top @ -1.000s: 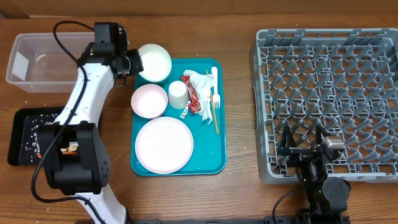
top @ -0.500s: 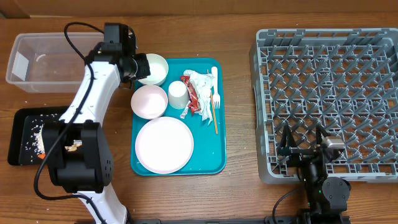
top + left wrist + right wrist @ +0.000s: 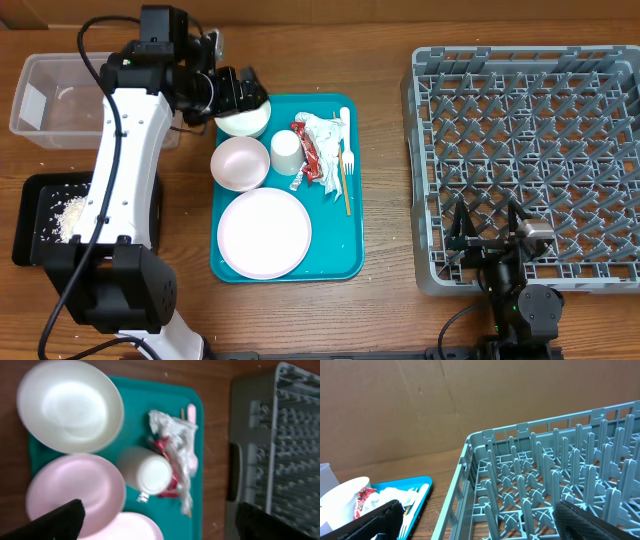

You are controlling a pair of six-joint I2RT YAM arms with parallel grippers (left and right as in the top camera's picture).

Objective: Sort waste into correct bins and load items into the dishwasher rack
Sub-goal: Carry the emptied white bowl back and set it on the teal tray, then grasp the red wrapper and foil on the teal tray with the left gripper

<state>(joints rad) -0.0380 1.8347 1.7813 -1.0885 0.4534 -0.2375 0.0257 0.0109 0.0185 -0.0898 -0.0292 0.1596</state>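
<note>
My left gripper [image 3: 240, 95] hangs open well above a white bowl [image 3: 247, 120] that rests on the far left corner of the teal tray [image 3: 345, 255]. In the left wrist view nothing sits between the fingers of that gripper [image 3: 167, 524], and below it lie the bowl [image 3: 70, 405], a second bowl [image 3: 75, 487], a cup [image 3: 150, 472] and a crumpled napkin [image 3: 175, 435] over a red wrapper [image 3: 161, 446]. A round plate [image 3: 264, 232] and a fork [image 3: 350, 152] are also on the tray. My right gripper [image 3: 487, 235] stands open at the near edge of the grey rack [image 3: 530, 120].
A clear tub [image 3: 70, 100] stands at the far left. In front of it lies a black tray [image 3: 30, 215] holding pale crumbs [image 3: 70, 212]. A thin orange stick [image 3: 347, 190] lies beside the fork. The left arm stretches over the black tray.
My left gripper set the white bowl down on the teal tray's far left corner and opened, letting it go. The arm rose, still over the black tray. The right arm has not moved.
</note>
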